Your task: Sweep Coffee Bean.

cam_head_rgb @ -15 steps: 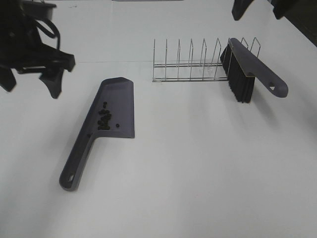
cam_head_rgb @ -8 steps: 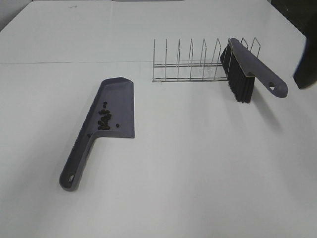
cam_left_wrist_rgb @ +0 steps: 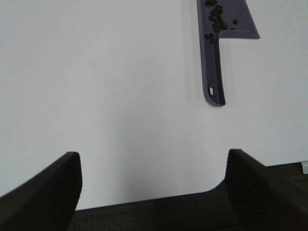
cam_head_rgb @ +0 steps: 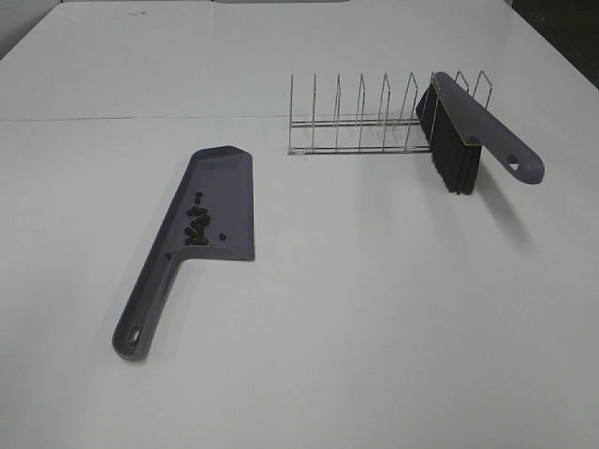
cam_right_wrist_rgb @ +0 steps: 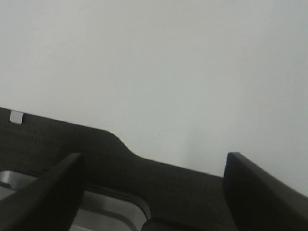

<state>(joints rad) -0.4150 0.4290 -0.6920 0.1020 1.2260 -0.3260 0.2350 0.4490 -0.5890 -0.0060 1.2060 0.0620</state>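
The coffee bean cluster [cam_head_rgb: 198, 227] lies inside the grey dustpan [cam_head_rgb: 217, 196] on the left part of the white table, near where the blade meets the handle [cam_head_rgb: 145, 304]. The left wrist view shows the same beans [cam_left_wrist_rgb: 217, 18] on the dustpan [cam_left_wrist_rgb: 214, 72], far from my left gripper [cam_left_wrist_rgb: 153, 180], whose fingers stand wide apart and empty over the table's front edge. A grey brush with black bristles [cam_head_rgb: 454, 140] leans on a wire rack [cam_head_rgb: 360, 117]. My right gripper [cam_right_wrist_rgb: 153, 180] is open and empty above a table edge. Neither gripper appears in the exterior view.
The wire rack stands at the back centre-right with the brush at its right end. A dark strip beyond the table edge [cam_right_wrist_rgb: 159, 183] and a metal-looking surface [cam_right_wrist_rgb: 110, 211] show in the right wrist view.
Both arms have left the exterior view: the left one was at the far left a second ago, the right one at the right edge half a second ago. Dustpan, beans and brush stayed put.
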